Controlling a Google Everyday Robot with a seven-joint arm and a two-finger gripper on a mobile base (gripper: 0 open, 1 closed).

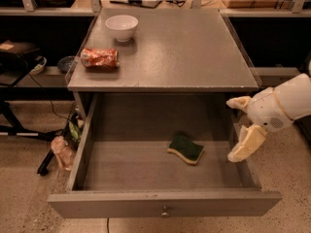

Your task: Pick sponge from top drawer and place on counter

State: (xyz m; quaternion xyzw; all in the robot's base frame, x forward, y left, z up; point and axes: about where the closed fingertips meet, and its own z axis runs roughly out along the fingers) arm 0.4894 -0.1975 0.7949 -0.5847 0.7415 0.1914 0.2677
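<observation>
The sponge (185, 148), dark green on top with a yellow layer below, lies on the floor of the open top drawer (160, 204), right of its middle. The drawer is pulled fully out, its small round knob at the front. The counter (189, 47) is the grey top just above it. My gripper (241, 125) hangs over the drawer's right wall, to the right of the sponge and above it. Its two cream fingers (247, 144) stand well apart and hold nothing.
A white bowl (121, 26) and a crushed red can (99, 58) sit on the counter's left side. Shelving with cables runs behind the cabinet. A black stand and plastic bottles (63, 152) are on the floor to the left.
</observation>
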